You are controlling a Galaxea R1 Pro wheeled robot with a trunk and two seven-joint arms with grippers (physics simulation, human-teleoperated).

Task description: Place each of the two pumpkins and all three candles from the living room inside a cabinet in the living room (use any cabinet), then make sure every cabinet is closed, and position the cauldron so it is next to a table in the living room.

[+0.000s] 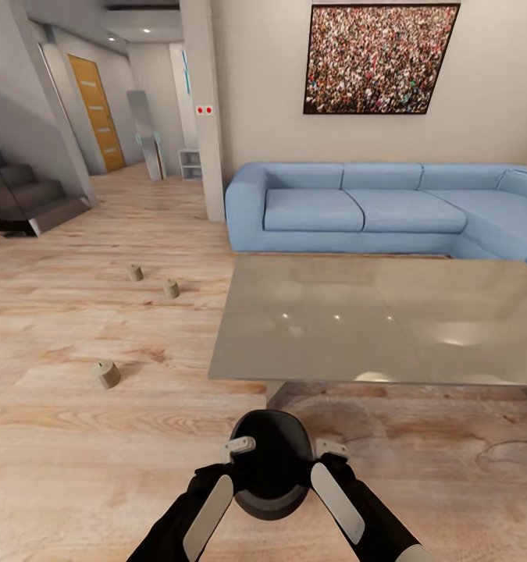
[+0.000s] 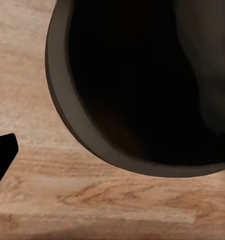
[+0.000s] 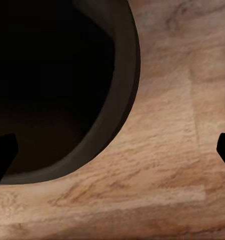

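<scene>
Both end effectors, left (image 1: pixel 238 447) and right (image 1: pixel 331 449), flank the cauldron (image 1: pixel 268 464) at lower centre, grip uncertain; best set it gently beside the surface (image 1: pixel 388 320).

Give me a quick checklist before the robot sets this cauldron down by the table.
1. Cauldron held between both arms: ok.
2. Left gripper on the rim: cannot tell.
3. Right gripper on the rim: cannot tell.
4. Table close ahead: ok.
5. Floor under the cauldron bare: ok.
6. Three candles stowed: not ok, on the floor to the left.
</scene>
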